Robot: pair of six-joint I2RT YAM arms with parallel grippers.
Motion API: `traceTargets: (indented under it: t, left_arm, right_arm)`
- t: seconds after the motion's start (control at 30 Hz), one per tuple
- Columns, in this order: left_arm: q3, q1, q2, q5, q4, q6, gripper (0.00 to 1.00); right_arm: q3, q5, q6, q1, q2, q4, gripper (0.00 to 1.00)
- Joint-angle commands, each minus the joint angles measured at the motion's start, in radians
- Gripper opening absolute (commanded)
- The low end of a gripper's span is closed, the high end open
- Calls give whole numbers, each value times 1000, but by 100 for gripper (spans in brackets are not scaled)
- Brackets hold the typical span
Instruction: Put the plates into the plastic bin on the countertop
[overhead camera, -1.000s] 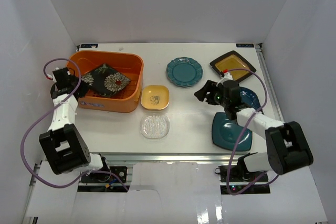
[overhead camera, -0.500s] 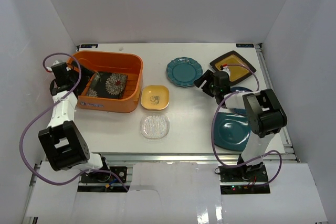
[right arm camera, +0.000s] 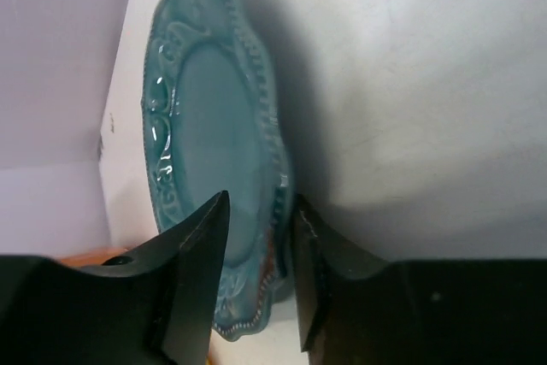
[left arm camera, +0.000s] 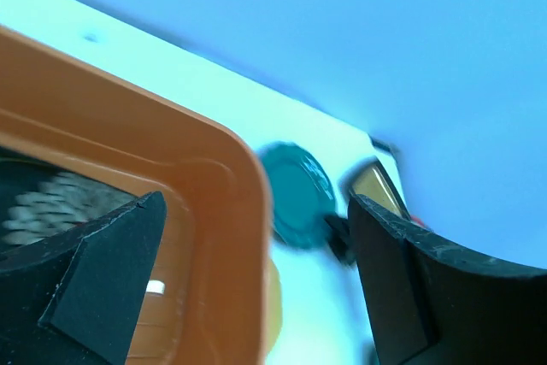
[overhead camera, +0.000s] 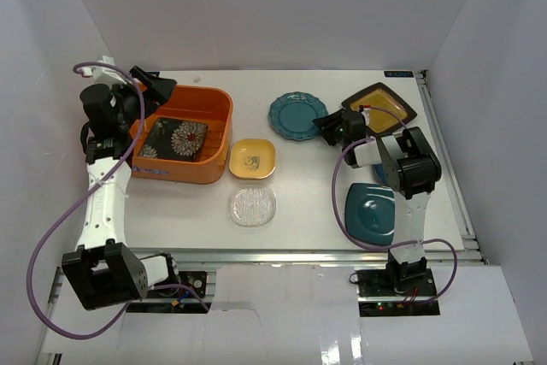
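Observation:
The orange plastic bin point(overhead camera: 218, 104) stands at the left of the countertop point(overhead camera: 308, 185), with the black floral plate point(overhead camera: 175, 138) lying flat inside it. My left gripper point(overhead camera: 152, 87) hangs open and empty above the bin's back left corner; its wrist view shows the bin rim point(left arm camera: 214, 151) below. My right gripper point(overhead camera: 326, 126) is at the right rim of the round scalloped teal plate point(overhead camera: 296, 114). In the right wrist view the gripper point(right arm camera: 261, 203) is closing on that teal plate point(right arm camera: 205, 117), one finger over its face and one under its edge.
A black-rimmed amber square plate point(overhead camera: 380, 107) lies right behind the right gripper. A small yellow square plate point(overhead camera: 252, 158) sits beside the bin, a clear glass plate point(overhead camera: 252, 207) in front of it, and a dark teal square plate point(overhead camera: 372, 211) near the right arm.
The left gripper let go of the floral plate, which dropped flat into the bin, then rose and drew back. The right gripper reached the teal plate's rim and is closing on it.

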Motion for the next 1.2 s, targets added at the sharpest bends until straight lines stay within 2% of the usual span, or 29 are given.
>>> traceTargets:
  t: [0.0, 0.1, 0.17, 0.37, 0.43, 0.5, 0.73, 0.9, 1.03, 1.1, 1.13, 1.17]
  left_arm:
    - [17, -97, 3, 173, -4, 28, 98]
    - [2, -164, 11, 240, -24, 28, 98]
    - [-3, -193, 14, 272, -28, 15, 98]
    - [59, -290, 64, 343, -40, -5, 98]
    - [105, -346, 110, 343, -38, -7, 98]
    - [170, -385, 178, 340, -67, 13, 98]
    - [255, -505, 320, 192, -126, 73, 98]
    - [284, -543, 393, 113, -146, 93, 98]
    - [310, -578, 453, 138, -126, 82, 98]
    - [286, -583, 462, 203, -43, 48, 98]
    - [277, -586, 465, 217, -26, 38, 97]
    - [269, -588, 469, 233, -15, 25, 87]
  right_arm:
    - [20, 7, 99, -3, 49, 14, 38]
    - [-25, 39, 103, -3, 14, 82, 14]
    - [-80, 44, 99, -3, -38, 148, 8]
    - [-169, 20, 59, -15, -253, 323, 8]
    - [-186, -14, 44, -29, -314, 342, 8]
    - [-204, -110, 31, -58, -391, 348, 8]
    - [-317, -299, 28, -88, -598, 345, 8]
    - [-356, -393, 63, -86, -670, 380, 8]
    - [-364, -459, 116, -86, -686, 426, 8]
    - [-365, -484, 125, -83, -689, 434, 8]
    - [-367, -491, 126, -83, -692, 439, 8]
    - [-368, -500, 134, -83, -694, 443, 8]
